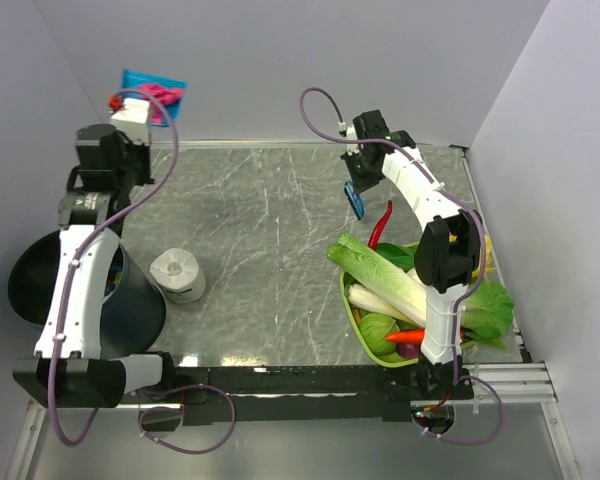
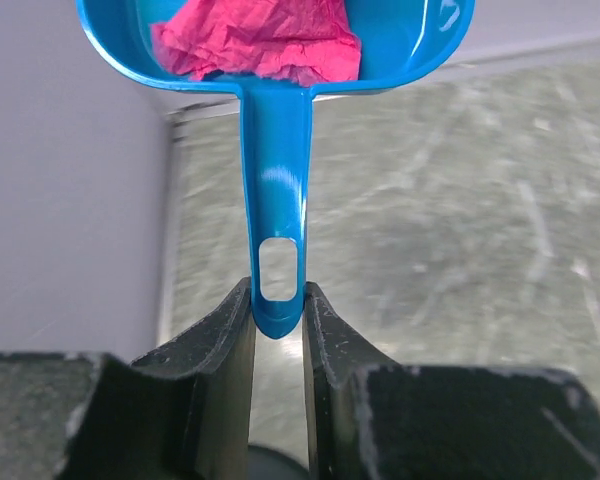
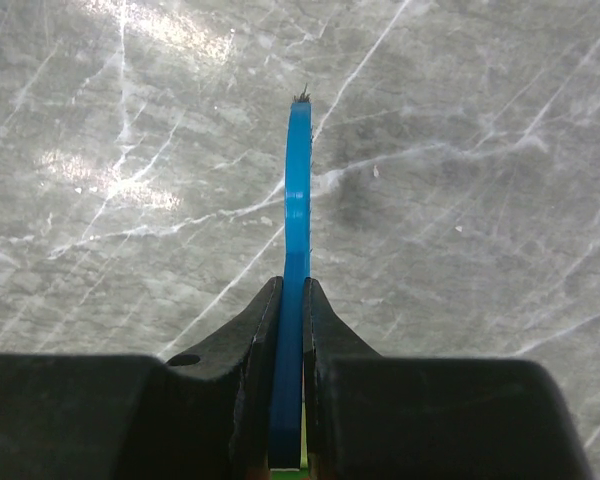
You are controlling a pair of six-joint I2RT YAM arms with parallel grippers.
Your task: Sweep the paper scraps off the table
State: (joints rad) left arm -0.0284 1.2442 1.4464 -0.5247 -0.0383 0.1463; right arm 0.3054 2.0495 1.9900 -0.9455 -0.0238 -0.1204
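My left hand [image 2: 278, 300] pinches the dustpan [image 2: 276, 170] handle; I should carry it level so the magenta paper scraps [image 2: 260, 40] reach the bin [image 1: 135, 305]. My right hand [image 3: 292, 295] clamps the blue sweeping tool [image 3: 297, 180].

I count two end effectors, my left end effector [image 2: 278, 290] and right end effector [image 3: 291, 283]. There is one blue dustpan [image 2: 275, 200], one blue brush [image 3: 297, 190] and one magenta paper scrap [image 2: 260, 40] that I can make out. I also see one tissue roll [image 1: 178, 272], one black bin [image 1: 50, 280] and one green basket [image 1: 352, 305]. There are two chillies: one red chilli [image 1: 381, 224] at twelve o'clock of the basket and a second chilli [image 1: 412, 336] in it.
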